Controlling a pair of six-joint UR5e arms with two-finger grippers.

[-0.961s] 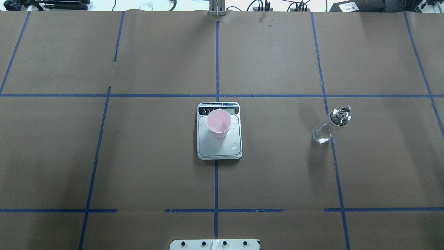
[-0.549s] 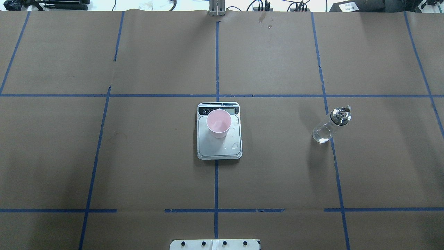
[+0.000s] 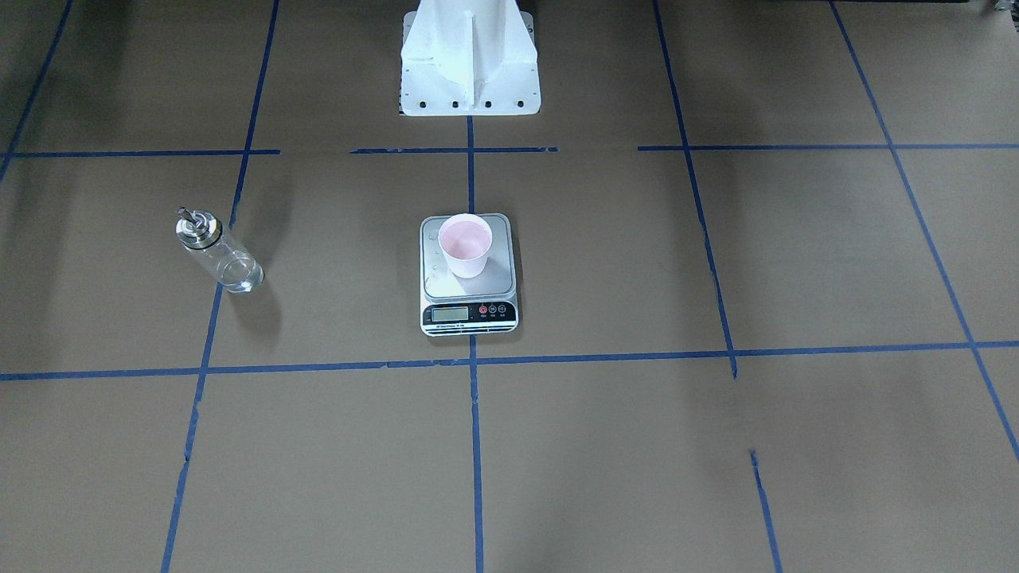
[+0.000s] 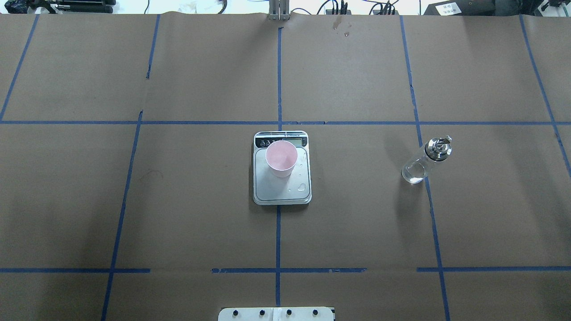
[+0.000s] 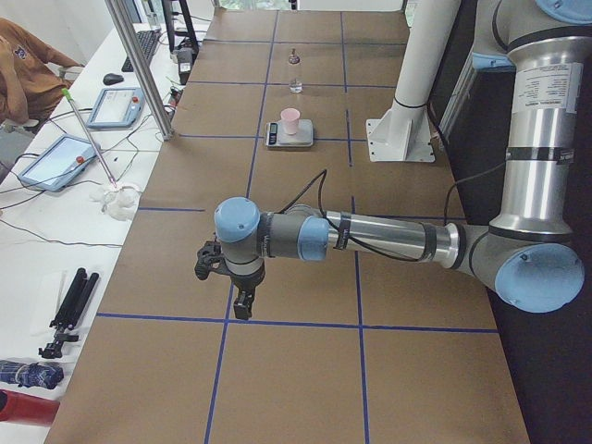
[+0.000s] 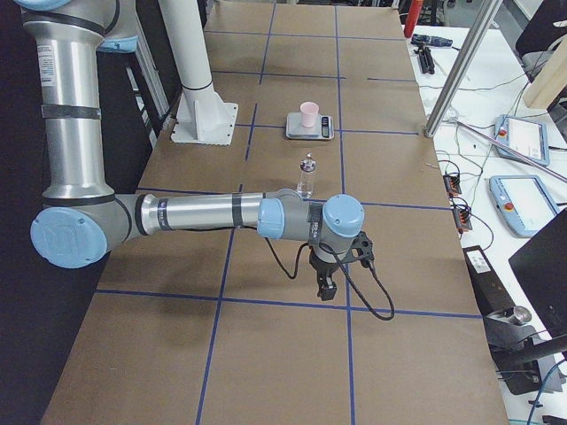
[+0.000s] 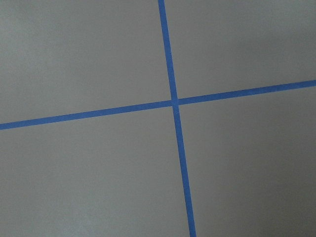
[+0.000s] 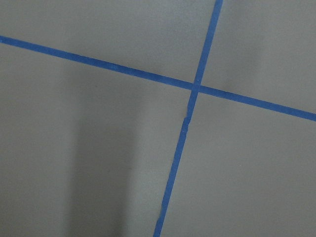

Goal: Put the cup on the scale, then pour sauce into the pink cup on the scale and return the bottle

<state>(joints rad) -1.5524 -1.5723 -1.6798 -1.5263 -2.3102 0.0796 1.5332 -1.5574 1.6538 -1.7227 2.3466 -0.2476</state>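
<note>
The pale pink cup (image 4: 281, 158) stands upright on the silver platform of the scale (image 4: 282, 191), near its display end. Small clear drops lie on the platform beside it. The clear glass bottle (image 4: 424, 161) with the silver spout cap stands by itself on the table's right half, on a blue tape line; sauce inside is too clear to judge. My left gripper (image 5: 242, 305) hangs over the table's far left end and my right gripper (image 6: 326, 288) over its far right end, both far from cup and bottle. Whether they are open or shut, I cannot tell.
Brown paper with a blue tape grid covers the table (image 4: 178, 214). The robot's white base (image 3: 470, 60) stands on the near side of the scale. Tablets, cables and tripod parts lie on a white bench along the table's far long side. Both wrist views show only paper and crossing tape.
</note>
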